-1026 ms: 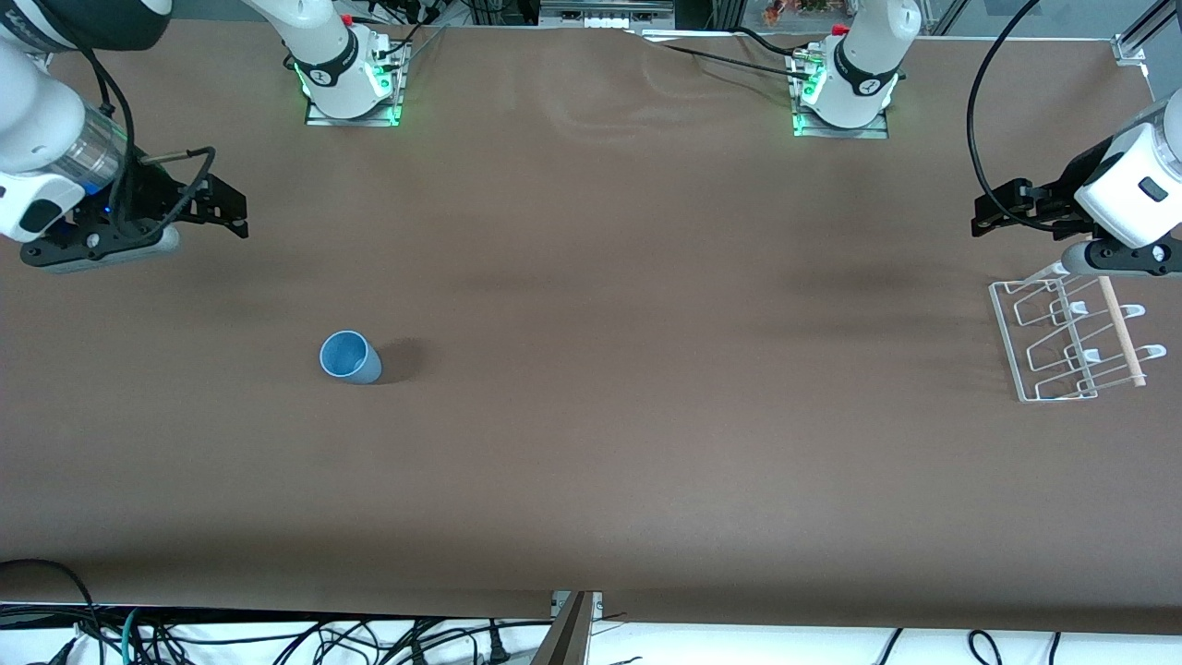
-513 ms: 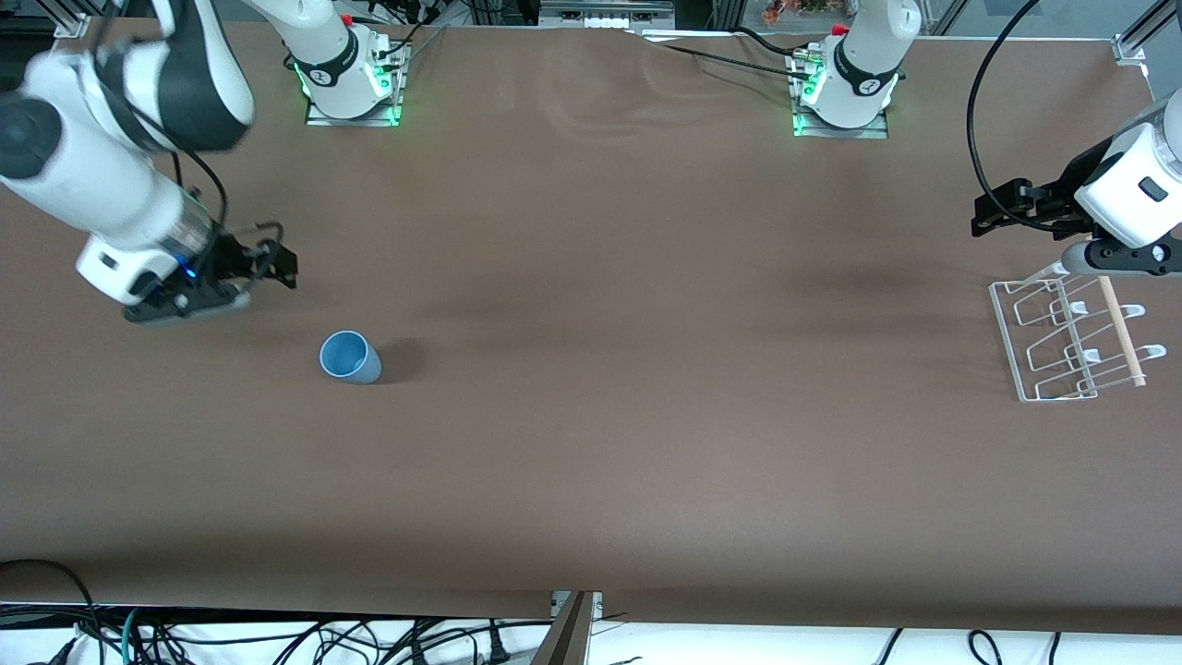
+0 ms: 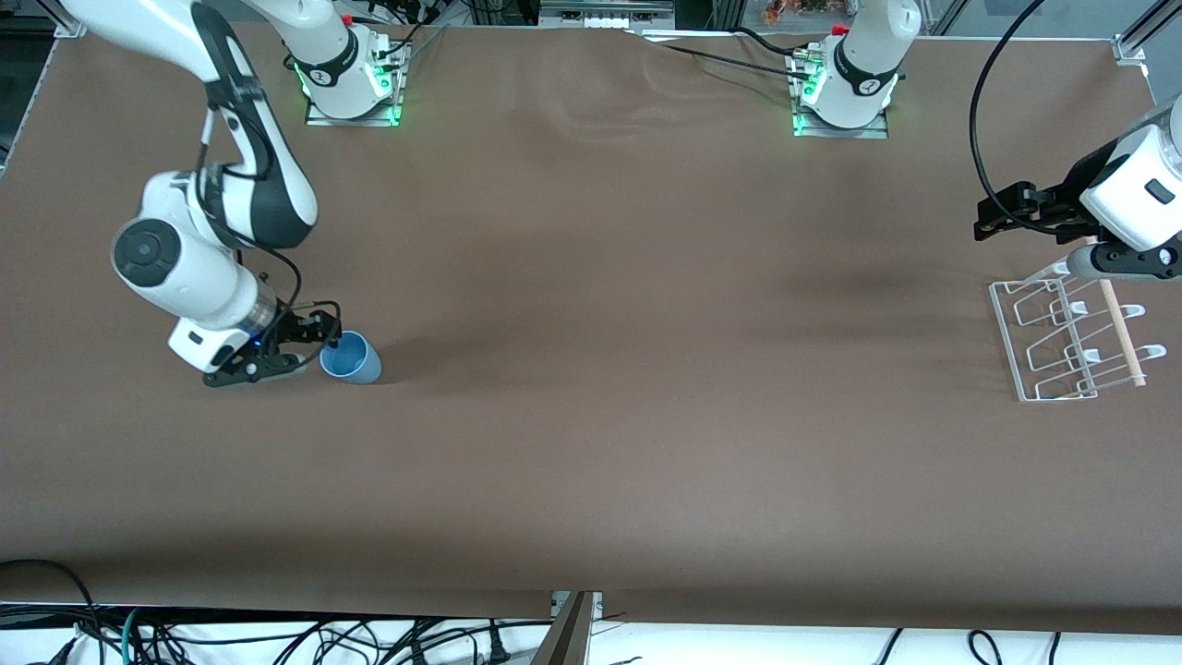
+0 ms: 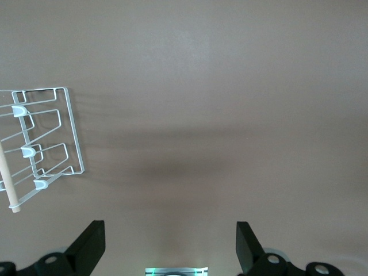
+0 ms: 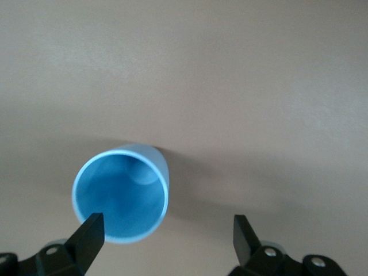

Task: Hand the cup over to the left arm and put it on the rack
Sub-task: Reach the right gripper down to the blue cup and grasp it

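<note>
- While the cup (image 3: 351,358) stands upright on the brown table (image 3: 591,443), left of centre in the front frame, the right gripper (image 3: 319,334) is still coming down, well above the height of its rim, on the side toward the right arm's end of the table.
- Seen from the right wrist, the light-blue cup (image 5: 121,193) shows its open mouth in the lower left of the frame; one fingertip (image 5: 90,231) overlaps the rim's edge, the other (image 5: 241,230) stands well clear of it over bare table.
- Its fingers are spread wide and grip nothing — the cup is not between them but off to one side, by the first finger.
- At the right edge of the front frame, the left gripper (image 3: 986,224) hangs in the air above the table beside the rack (image 3: 1062,340), its arm waiting.
- From the left wrist, both fingers (image 4: 92,244) are parted wide and empty, with the rack (image 4: 40,141) at the frame's left — white wire loops, a pale wooden rod along one side.
</note>
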